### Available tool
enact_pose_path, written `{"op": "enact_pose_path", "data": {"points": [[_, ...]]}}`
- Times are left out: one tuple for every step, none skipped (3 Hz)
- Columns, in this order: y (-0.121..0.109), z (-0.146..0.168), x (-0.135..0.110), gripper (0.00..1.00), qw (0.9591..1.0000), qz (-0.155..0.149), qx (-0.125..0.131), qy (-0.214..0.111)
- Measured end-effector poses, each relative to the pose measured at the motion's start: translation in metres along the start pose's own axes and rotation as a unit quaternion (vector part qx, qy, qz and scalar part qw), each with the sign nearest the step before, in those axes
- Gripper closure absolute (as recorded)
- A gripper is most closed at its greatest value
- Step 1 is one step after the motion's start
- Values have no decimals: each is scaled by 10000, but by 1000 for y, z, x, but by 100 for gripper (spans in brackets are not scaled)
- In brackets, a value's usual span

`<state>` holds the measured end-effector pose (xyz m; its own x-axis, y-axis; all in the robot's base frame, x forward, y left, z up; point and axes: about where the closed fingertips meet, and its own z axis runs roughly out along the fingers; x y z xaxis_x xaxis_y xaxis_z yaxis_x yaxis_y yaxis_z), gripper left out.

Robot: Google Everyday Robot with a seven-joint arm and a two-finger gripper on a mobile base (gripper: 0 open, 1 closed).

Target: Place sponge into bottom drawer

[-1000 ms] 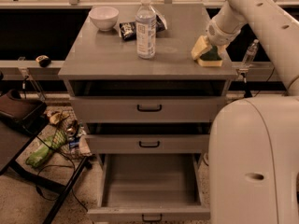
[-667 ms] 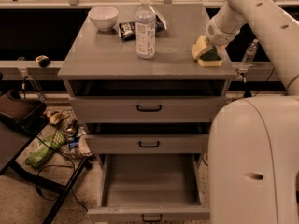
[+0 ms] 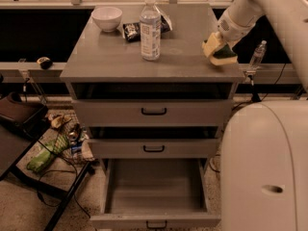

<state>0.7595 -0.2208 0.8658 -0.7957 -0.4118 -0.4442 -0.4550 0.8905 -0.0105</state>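
Note:
The sponge [image 3: 217, 52], pale yellow with a dark green layer, is at the right edge of the grey cabinet top [image 3: 115, 57], tilted. My gripper [image 3: 219, 44] comes down from the upper right and is shut on the sponge; a pale yellow finger shows in front of the sponge. The bottom drawer [image 3: 154, 220] is pulled out, far below and to the left of the gripper, and its tray shows nothing inside. The two drawers above it are closed.
A white bowl [image 3: 107, 18], a dark snack packet [image 3: 131, 30] and a water bottle [image 3: 150, 29] stand on the cabinet top. A small bottle [image 3: 257, 57] stands behind at the right. My white base [image 3: 264, 167] fills the lower right. Clutter [image 3: 45, 155] lies on the floor at the left.
The sponge and gripper have shifted slightly to the right, with the sponge tilted up a little. The drawers and the other objects have not moved.

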Motion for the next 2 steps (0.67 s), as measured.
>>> {"op": "enact_pose_path", "data": {"points": [[-19, -54, 36, 100, 9987, -492, -14, -107], [-49, -98, 109, 100, 9966, -787, 42, -251]]}}
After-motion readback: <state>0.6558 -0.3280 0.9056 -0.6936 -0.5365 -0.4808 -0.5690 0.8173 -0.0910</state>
